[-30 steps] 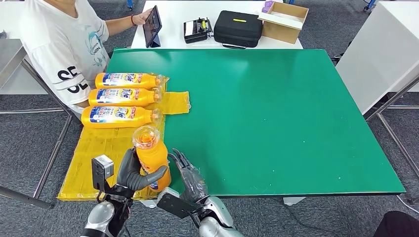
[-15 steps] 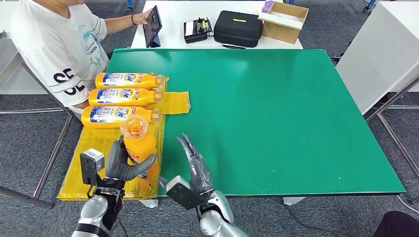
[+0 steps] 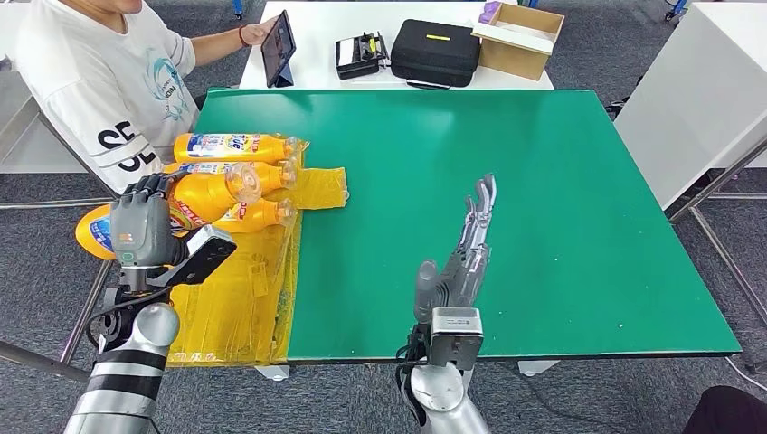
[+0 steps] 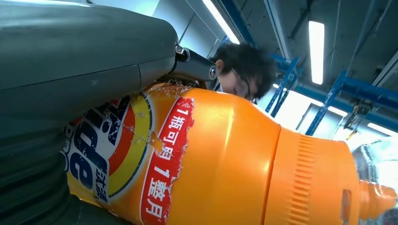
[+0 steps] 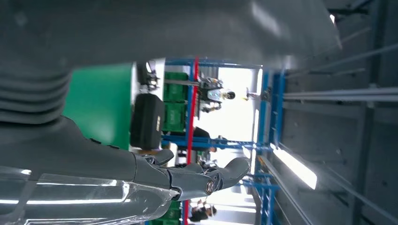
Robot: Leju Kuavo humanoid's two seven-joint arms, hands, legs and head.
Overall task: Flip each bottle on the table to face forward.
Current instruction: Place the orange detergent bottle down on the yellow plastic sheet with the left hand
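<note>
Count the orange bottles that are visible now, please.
4. One orange bottle is held in the left hand, lifted. Three lie on the yellow sheet: far bottle, middle bottle and near bottle, both partly hidden behind the held one.

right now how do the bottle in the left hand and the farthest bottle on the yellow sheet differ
The held bottle is lifted and gripped by the left hand; the farthest bottle lies free on the yellow sheet. The held one sits tilted, the farthest level. Both are orange with blue labels.

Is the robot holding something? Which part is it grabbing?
Yes. Its left hand grips an orange bottle around the labelled body. The right hand holds nothing.
</note>
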